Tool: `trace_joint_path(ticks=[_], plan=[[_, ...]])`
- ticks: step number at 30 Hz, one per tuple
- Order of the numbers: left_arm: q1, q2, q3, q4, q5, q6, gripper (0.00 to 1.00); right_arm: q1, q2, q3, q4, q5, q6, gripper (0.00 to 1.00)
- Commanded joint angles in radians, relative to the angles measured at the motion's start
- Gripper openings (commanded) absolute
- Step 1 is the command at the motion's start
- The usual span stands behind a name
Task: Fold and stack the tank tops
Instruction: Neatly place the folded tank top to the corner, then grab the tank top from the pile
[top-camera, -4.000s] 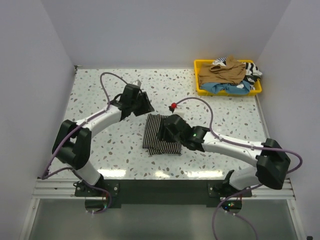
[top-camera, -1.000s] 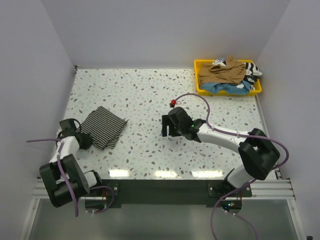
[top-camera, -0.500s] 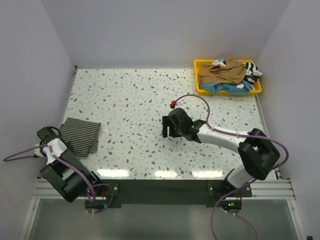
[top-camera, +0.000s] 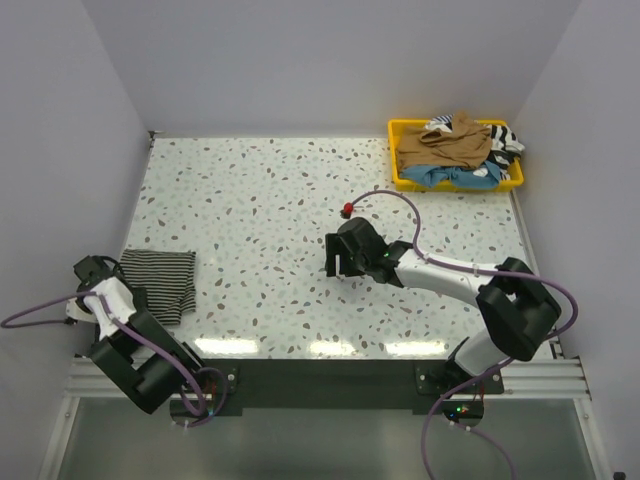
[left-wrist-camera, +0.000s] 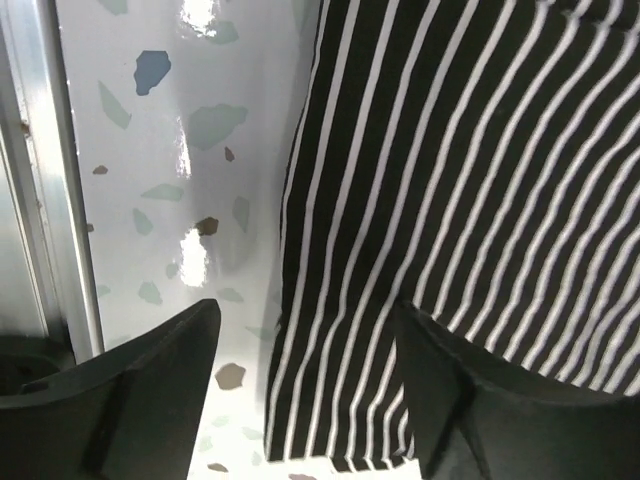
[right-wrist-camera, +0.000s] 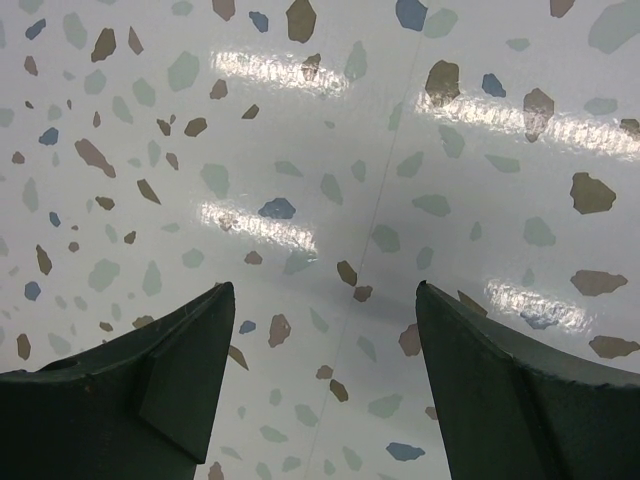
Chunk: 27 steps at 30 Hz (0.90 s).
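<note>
My left gripper sits by the table's left edge, close to the front-left corner. Its fingers are spread and pinch nothing, and the folded black-and-white striped tank top lies flat just beside it, one edge of the cloth showing between the fingers in the wrist view. My right gripper hangs over bare table near the middle, jaws wide apart and empty. The tan tank top, light blue tank top and another striped tank top are heaped in the yellow tray at the far right corner.
</note>
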Motion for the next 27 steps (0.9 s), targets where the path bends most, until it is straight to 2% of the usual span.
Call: trace_joint_path(ticks=[1,2,5,10,13,14,16,17,20,22,23,25,26,27], plan=[[0.011,-0.042,0.073,-0.058,-0.008,0.0,0.76,0.002,-0.048,0.0,0.028,-0.002,-0.006,0.76],[0.01,-0.048,0.105,-0.071,-0.012,0.006,0.84,0.003,-0.048,0.001,0.028,-0.003,-0.006,0.77],[-0.008,-0.053,0.176,-0.12,-0.015,0.018,0.86,0.002,-0.051,0.004,0.028,-0.009,-0.002,0.77],[-0.116,-0.073,0.32,-0.172,-0.068,0.046,0.89,0.002,-0.047,0.03,0.012,-0.008,-0.003,0.77],[-0.252,-0.075,0.414,-0.145,-0.095,0.059,0.9,0.002,-0.053,0.046,-0.011,-0.006,-0.005,0.77],[-0.353,-0.073,0.446,-0.128,-0.097,0.059,0.9,0.002,-0.056,0.047,-0.018,0.0,-0.005,0.77],[-0.467,-0.052,0.477,-0.085,-0.107,0.069,0.9,0.0,-0.058,0.067,-0.04,0.018,-0.006,0.78],[-0.592,-0.042,0.492,-0.063,-0.126,0.075,0.91,0.0,-0.058,0.076,-0.06,0.032,-0.008,0.78],[-0.836,0.02,0.508,0.01,-0.117,0.105,0.92,-0.007,-0.061,0.111,-0.086,0.041,-0.008,0.78],[-0.967,0.065,0.508,0.093,-0.108,0.145,0.92,-0.007,-0.087,0.133,-0.12,0.077,-0.008,0.78],[-1.101,0.082,0.508,0.119,-0.109,0.158,0.92,-0.009,-0.1,0.141,-0.133,0.1,-0.009,0.78],[-1.23,0.135,0.524,0.162,-0.126,0.202,0.92,-0.018,-0.133,0.173,-0.188,0.159,-0.015,0.79],[-1.345,0.171,0.547,0.17,-0.137,0.237,0.93,-0.029,-0.148,0.185,-0.227,0.181,-0.021,0.8],[-1.389,0.185,0.555,0.182,-0.129,0.254,0.93,-0.033,-0.156,0.199,-0.245,0.202,-0.025,0.8]])
